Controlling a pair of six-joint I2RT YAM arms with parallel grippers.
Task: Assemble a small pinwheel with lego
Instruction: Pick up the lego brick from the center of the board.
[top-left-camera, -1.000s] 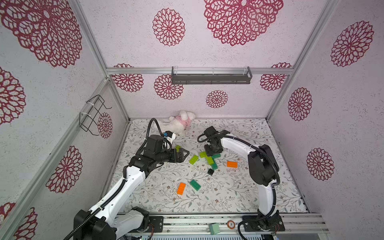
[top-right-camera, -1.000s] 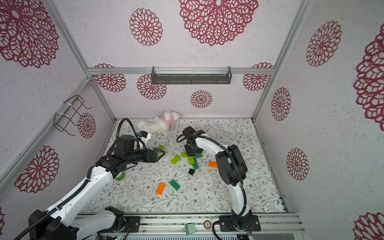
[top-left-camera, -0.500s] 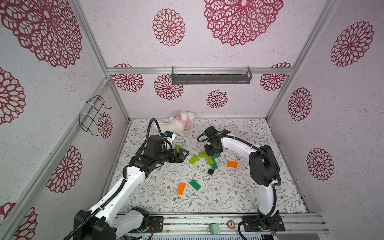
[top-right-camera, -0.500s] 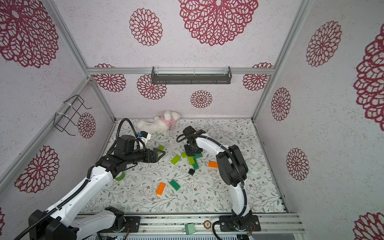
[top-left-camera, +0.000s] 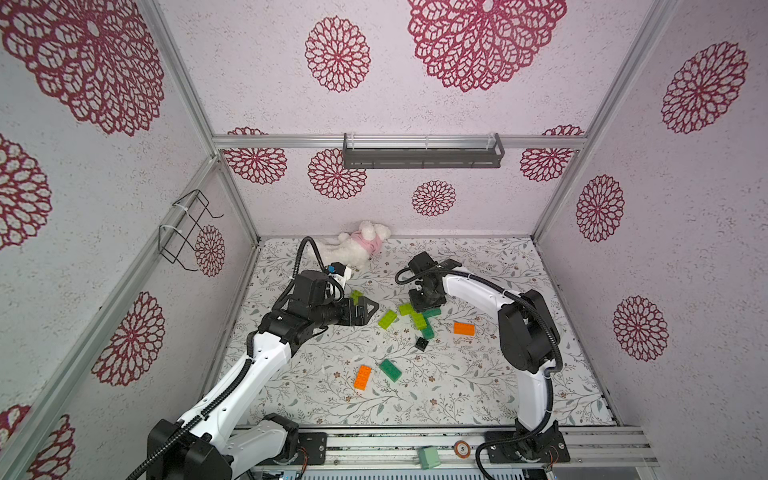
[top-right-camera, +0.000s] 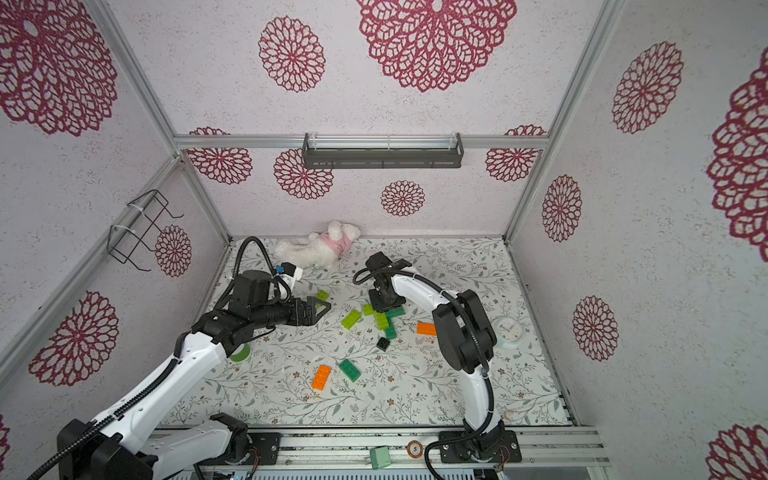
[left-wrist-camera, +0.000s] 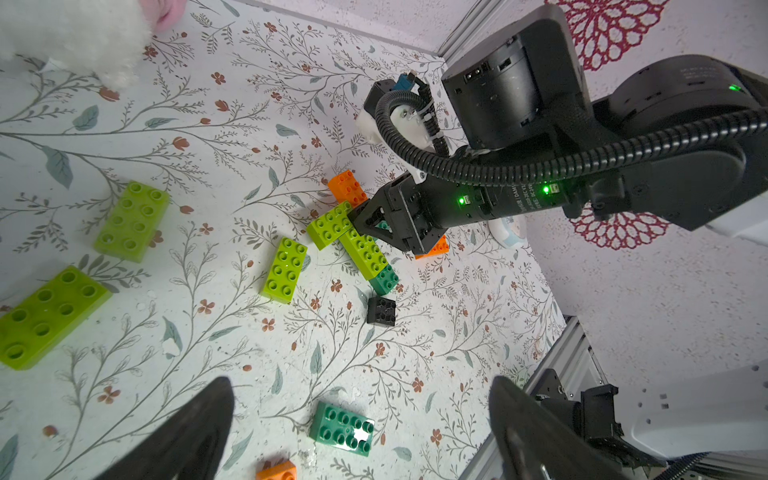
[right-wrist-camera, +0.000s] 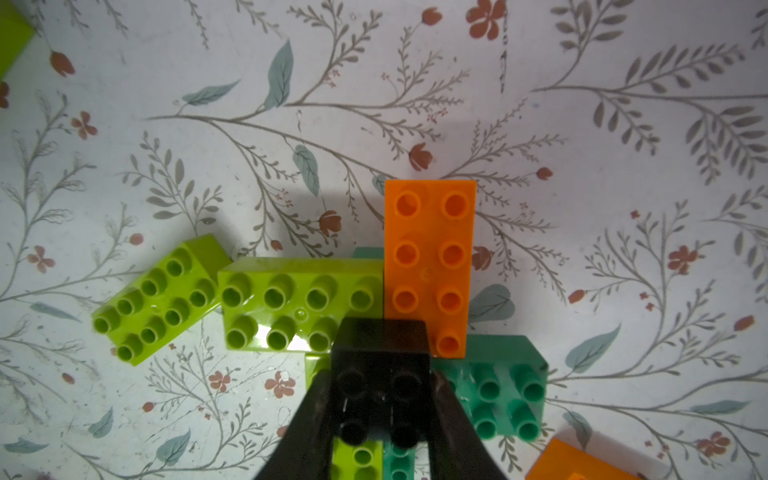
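Observation:
In the right wrist view my right gripper (right-wrist-camera: 380, 380) is shut on a small black lego brick (right-wrist-camera: 382, 345), one finger on each side. The brick sits at the middle of a cluster: an orange brick (right-wrist-camera: 430, 257), a lime brick (right-wrist-camera: 299, 303) and a dark green brick (right-wrist-camera: 498, 382) fan out around it. In both top views the right gripper (top-left-camera: 424, 305) points down onto this cluster and hides the black brick. My left gripper (top-left-camera: 373, 308) hovers open and empty to the left of the cluster, above the mat.
Loose bricks lie on the floral mat: black (top-left-camera: 421, 343), orange (top-left-camera: 464, 328), orange (top-left-camera: 363, 377), dark green (top-left-camera: 390, 370), lime (top-left-camera: 387, 319). A white plush toy (top-left-camera: 357, 245) lies at the back. A small clock (top-right-camera: 508, 330) sits behind the right arm.
The right gripper's jaws have closed in on the black brick. Both arms have stayed almost still, and the left gripper stays open.

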